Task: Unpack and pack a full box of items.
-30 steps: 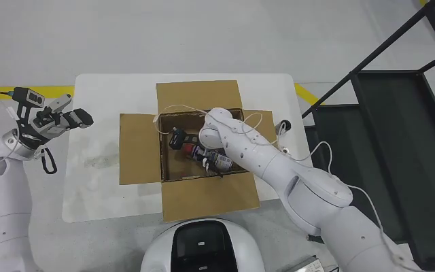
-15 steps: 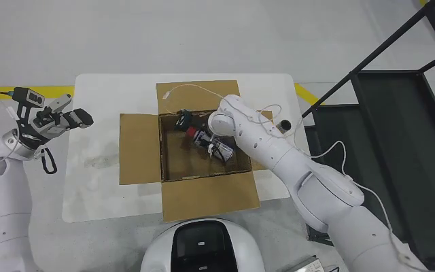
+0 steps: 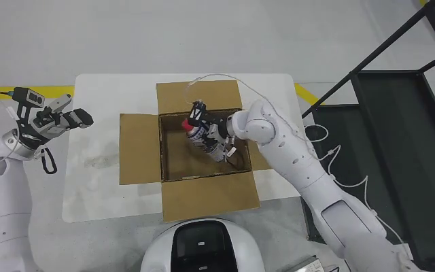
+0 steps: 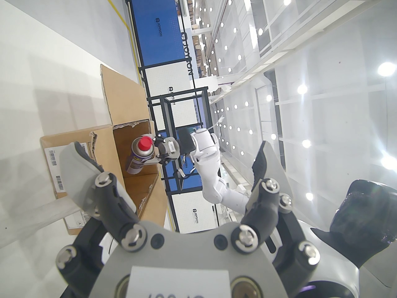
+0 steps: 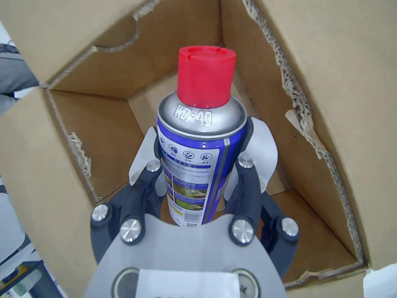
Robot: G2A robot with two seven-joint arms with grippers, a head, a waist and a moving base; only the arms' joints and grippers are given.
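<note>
An open cardboard box (image 3: pixel 139 156) with its flaps spread stands in the middle of the white table. My right gripper (image 3: pixel 216 134) is shut on a spray can (image 3: pixel 204 139) with a blue label and a red cap (image 3: pixel 187 126), held in the box's back half with the cap toward the table's left. In the right wrist view the fingers (image 5: pixel 263 144) clamp the spray can (image 5: pixel 201 144) between the brown box walls (image 5: pixel 93 125). My left gripper (image 3: pixel 71 117) hangs open off the table's left edge, nothing between its fingers (image 4: pixel 77 162); the spray can (image 4: pixel 139 156) shows far off.
The white table (image 3: pixel 102 102) has bare room to the left of the box. A black metal stair frame (image 3: pixel 380 102) stands close on the right. A thin white cable (image 3: pixel 224 78) loops from the right arm over the box's back flap.
The right arm has raised the spray can out of the box bottom, cap now pointing left. The left arm has not moved.
</note>
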